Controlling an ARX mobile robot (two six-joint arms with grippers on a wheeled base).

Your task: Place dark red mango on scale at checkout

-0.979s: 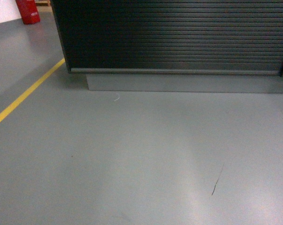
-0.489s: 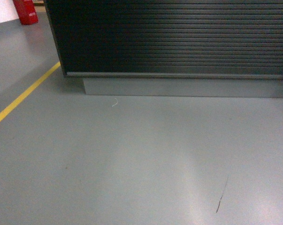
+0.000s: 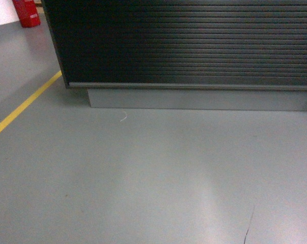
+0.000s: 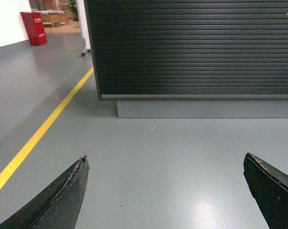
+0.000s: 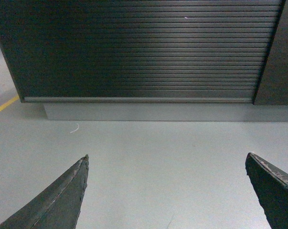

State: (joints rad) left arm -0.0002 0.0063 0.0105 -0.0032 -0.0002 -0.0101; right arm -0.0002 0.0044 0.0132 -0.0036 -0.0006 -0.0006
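Note:
The checkout [image 3: 194,46] fills the top of the head view: a black front of horizontal ribbed slats on a grey plinth [image 3: 194,99]. It also shows in the left wrist view as the checkout [image 4: 196,47] and in the right wrist view as the checkout [image 5: 139,47]. Its top, the scale and the dark red mango are out of view. My left gripper [image 4: 165,162] is open over bare grey floor, fingers wide apart, nothing between them. My right gripper [image 5: 166,160] is open too and holds nothing. Neither gripper shows in the head view.
A yellow floor line [image 3: 23,108] runs along the left past the counter's corner. A red box [image 3: 27,12] stands far left by a white wall. Grey floor [image 3: 153,178] lies between me and the plinth, with a small white scrap [image 3: 123,117] and a dark scratch [image 3: 247,229].
The counter has grown larger and slid left and down in the head view; the floor scratch has moved toward the bottom edge. The view has drawn closer to the counter.

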